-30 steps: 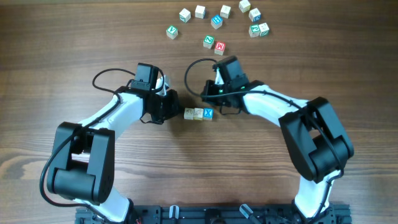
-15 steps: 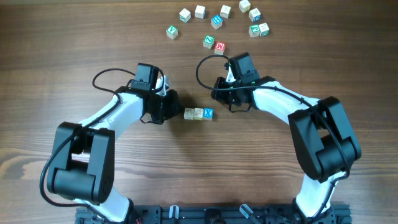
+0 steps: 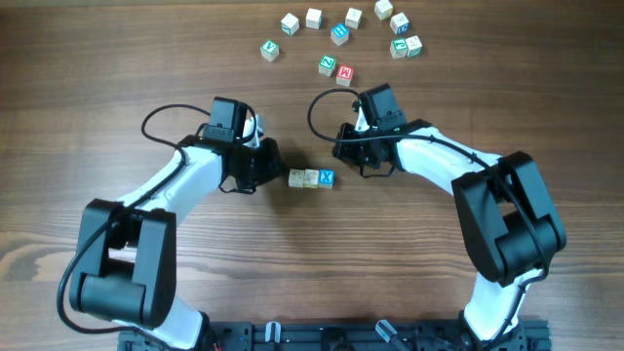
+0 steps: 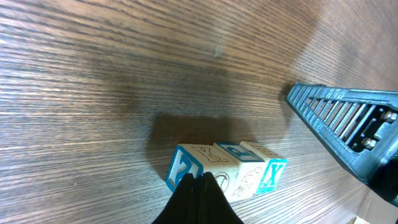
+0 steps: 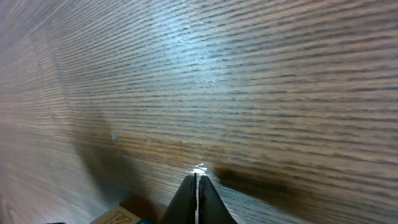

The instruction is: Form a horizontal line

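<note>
Three small wooden cubes stand touching in a left-to-right row at the table's middle: two pale-topped cubes [image 3: 297,177] [image 3: 312,178] and one with a blue X on top [image 3: 327,177]. The row also shows in the left wrist view [image 4: 227,168]. My left gripper [image 3: 270,168] is shut and empty, its tip [image 4: 200,180] right against the row's left end. My right gripper [image 3: 340,148] is shut and empty, above and to the right of the X cube. In the right wrist view its tip [image 5: 198,180] hovers over bare wood, with a cube corner [image 5: 118,217] at the lower left.
Several loose alphabet cubes lie along the far edge, among them a red-lettered cube [image 3: 344,72], a green-lettered cube [image 3: 327,64], a blue-lettered cube [image 3: 338,33] and a green-lettered one [image 3: 269,49]. The right arm's dark finger [image 4: 348,127] shows in the left wrist view.
My right gripper has moved to the right, away from the X cube. The left arm shifted only slightly. The row of cubes has stayed put.
</note>
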`<state>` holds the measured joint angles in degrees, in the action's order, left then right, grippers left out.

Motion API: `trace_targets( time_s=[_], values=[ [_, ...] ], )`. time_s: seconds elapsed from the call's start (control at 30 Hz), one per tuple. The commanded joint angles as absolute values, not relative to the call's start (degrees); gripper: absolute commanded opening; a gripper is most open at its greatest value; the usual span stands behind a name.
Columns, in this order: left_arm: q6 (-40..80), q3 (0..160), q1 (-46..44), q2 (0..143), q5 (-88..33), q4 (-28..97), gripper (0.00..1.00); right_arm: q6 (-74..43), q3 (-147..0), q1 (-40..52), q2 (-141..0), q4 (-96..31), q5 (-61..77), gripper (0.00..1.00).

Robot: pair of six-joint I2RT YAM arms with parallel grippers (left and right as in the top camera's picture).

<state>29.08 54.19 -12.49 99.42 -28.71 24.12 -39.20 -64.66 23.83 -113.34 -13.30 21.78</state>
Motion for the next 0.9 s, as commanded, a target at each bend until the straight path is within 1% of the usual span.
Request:
trace_targets(
  time_s=[0.0,0.23,0.37,0.6,0.7,0.87],
  values=[
    [29.1,53.6,-12.6,96.5,-27.1,24.2,0.04,-38.5,-65.2,23.9,-111.9,-13.9,19.9,0.04],
    [29.2,53.6,-12.6,95.7,-18.6,27.4,0.04,-38.6,-65.2,23.9,-111.9,-14.7,19.4,0.04],
    [29.3,53.6,-12.6,95.7,-15.8,28.3,0.04,-38.5,-65.2,23.9,-111.9,-15.1,19.2,0.05],
    [29.5,53.6,-12.6,96.8,-15.1,27.9,0.08,-38.6,-65.2,23.9,-111.9,-16.2,19.3,0.04],
    [30.9,53.6,-12.6,98.9,-15.4,27.0,0.05,-38.5,-65.3,23.8,-111.9,-16.0,19.3,0.04],
    [30.9,53.6,-12.6,102.2,-18.7,24.6,0.04,-37.7,-65.4,21.4,-109.9,-17.1,19.8,0.04]
  ],
)
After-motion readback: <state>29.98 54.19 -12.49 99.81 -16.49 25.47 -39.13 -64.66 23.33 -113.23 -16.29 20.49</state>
